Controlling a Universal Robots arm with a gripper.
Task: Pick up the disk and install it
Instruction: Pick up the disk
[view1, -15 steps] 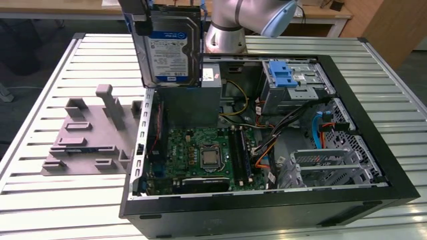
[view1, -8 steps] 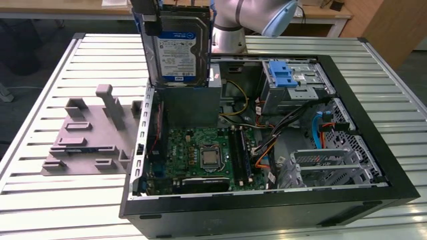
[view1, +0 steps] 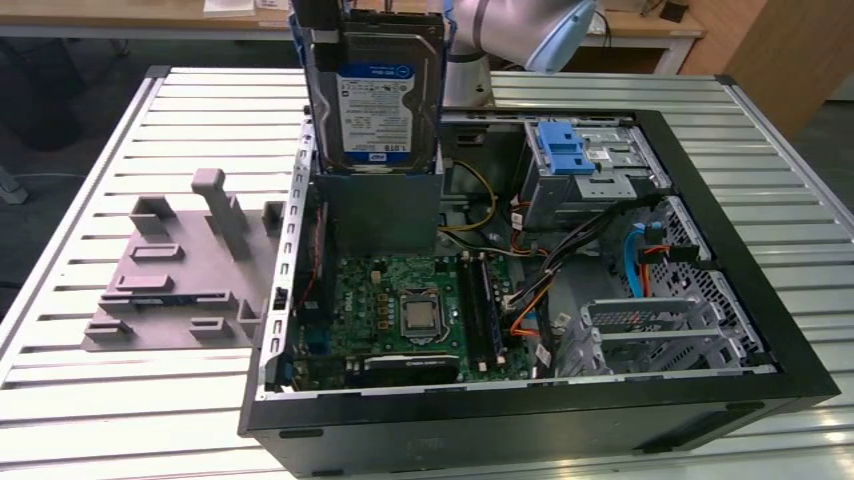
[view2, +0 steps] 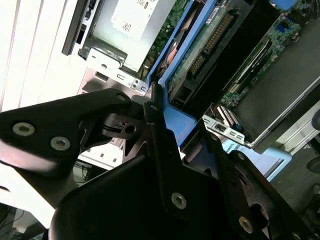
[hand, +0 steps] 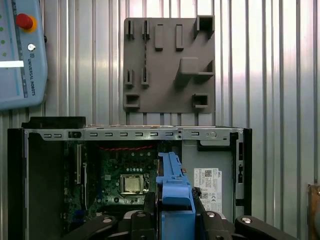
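1. A slatted metal tabletop (view1: 80, 400) carries an open computer case (view1: 534, 430) lying on its side. A grey fixture plate (view1: 174, 290) sits beside it on the exterior view's left.
2. The disk (view1: 387, 100) hangs upright, label facing the exterior camera, above the case and over a grey metal box (view1: 380, 210) next to the motherboard (view1: 400, 310).
3. The gripper (hand: 175, 207) is clenched on the disk's blue bracket (hand: 172, 180), with one black finger on each side of it.
4. Progress, as I judge it: the pick-up is done, since the disk is clear of the tabletop and plate. Installation remains, as the disk sits in no bay and is apart from the drive cage (view1: 587, 185).
5. Hard to tell: most of the gripper is cut off at the top of the exterior view. The gripper's own body hides much of the bracket in both wrist views, and I cannot tell which slot is meant for the disk.
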